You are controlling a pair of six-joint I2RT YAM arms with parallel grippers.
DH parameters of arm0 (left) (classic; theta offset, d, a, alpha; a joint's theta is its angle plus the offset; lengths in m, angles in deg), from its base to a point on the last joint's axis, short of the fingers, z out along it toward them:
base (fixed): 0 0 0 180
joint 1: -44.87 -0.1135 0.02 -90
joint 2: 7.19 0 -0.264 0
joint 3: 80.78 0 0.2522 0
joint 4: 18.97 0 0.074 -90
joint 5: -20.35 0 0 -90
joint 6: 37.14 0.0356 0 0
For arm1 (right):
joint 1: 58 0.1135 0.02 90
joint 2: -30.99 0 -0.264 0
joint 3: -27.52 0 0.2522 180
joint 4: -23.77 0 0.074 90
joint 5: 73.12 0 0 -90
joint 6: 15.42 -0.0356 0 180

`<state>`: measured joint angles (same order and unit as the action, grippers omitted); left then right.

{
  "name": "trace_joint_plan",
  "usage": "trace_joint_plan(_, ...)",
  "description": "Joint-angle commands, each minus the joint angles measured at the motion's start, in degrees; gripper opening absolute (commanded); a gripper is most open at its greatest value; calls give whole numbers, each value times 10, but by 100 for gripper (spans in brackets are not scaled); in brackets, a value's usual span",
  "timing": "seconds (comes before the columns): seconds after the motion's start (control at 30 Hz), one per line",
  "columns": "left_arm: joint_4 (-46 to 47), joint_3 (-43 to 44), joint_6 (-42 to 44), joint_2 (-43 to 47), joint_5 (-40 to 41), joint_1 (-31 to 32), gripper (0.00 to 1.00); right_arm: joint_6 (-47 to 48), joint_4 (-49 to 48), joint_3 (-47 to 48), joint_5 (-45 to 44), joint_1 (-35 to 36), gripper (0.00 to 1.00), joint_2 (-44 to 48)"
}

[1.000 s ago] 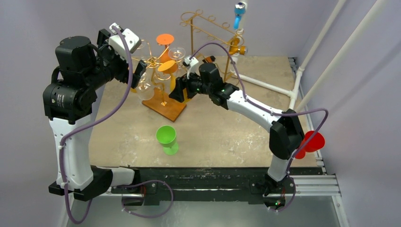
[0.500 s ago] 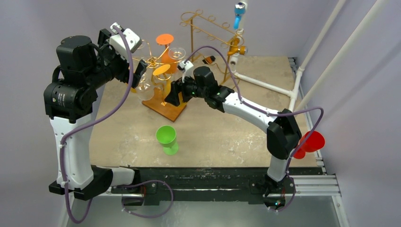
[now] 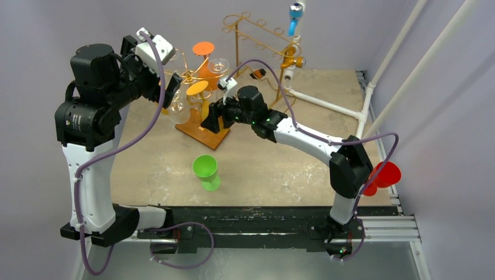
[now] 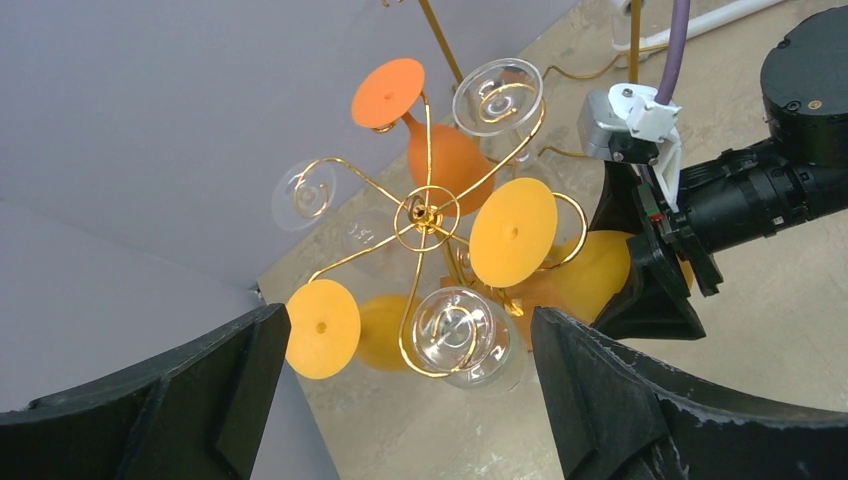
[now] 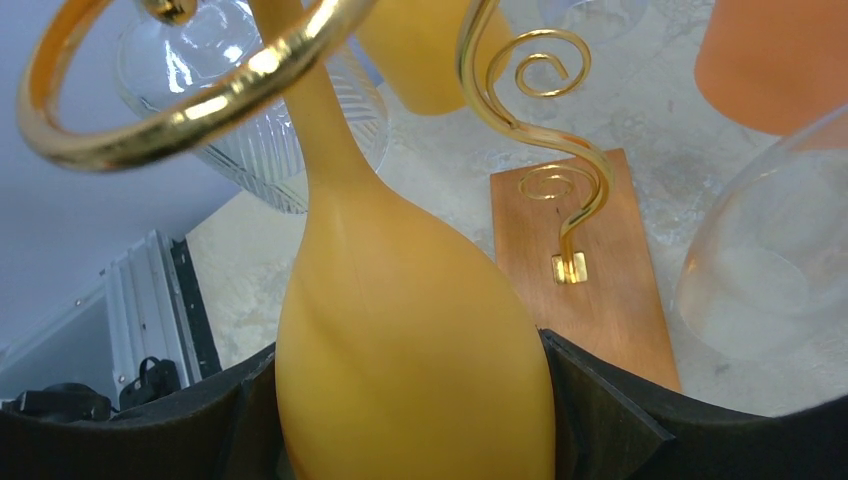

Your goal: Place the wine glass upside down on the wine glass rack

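Table [image 3: 280,157]: wine glass rack [image 4: 425,215] stands nr far-left corner. Left end effector [image 4: 405,320], jaws fully apart, empty, above rack. Right end effector [image 3: 211,118], partly open, clasps bowl of yellow wine glass [image 5: 410,340], which is inverted w/ stem in a rack loop.

The wine glass rack [image 4: 425,215] is gold-coloured metal wire, polished and glossy; its base [image 5: 600,320] is smooth brown wood with a satin finish. The yellow wine glass [image 5: 410,350] is opaque, matt and plastic-looking, while the neighbouring clear glass [image 5: 250,150] is glossy and ribbed. The desk [image 3: 274,163] is mottled, matt and stone-like.
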<state>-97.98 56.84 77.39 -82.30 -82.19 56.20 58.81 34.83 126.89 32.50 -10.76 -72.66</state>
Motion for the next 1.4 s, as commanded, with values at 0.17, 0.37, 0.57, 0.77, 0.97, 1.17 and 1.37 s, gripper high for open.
trace_joint_plan(0.17,21,1,-6,2,30,0,100,4,-127,-62,-25,2,35,52)
trace_joint_plan(0.37,21,-8,-1,2,43,0,100,6,-185,-93,-22,2,35,60)
trace_joint_plan(0.57,25,-13,0,4,45,0,100,31,-204,-83,-17,2,35,43)
trace_joint_plan(0.77,26,-19,0,3,50,0,100,47,-247,-88,-20,2,34,27)
trace_joint_plan(0.97,27,-19,2,2,51,0,100,36,-362,-148,-22,2,34,33)
trace_joint_plan(1.17,28,-21,1,2,49,0,100,8,-404,-173,-24,2,35,21)
trace_joint_plan(1.37,31,-23,2,4,50,0,100,-45,-447,-186,-24,2,41,5)
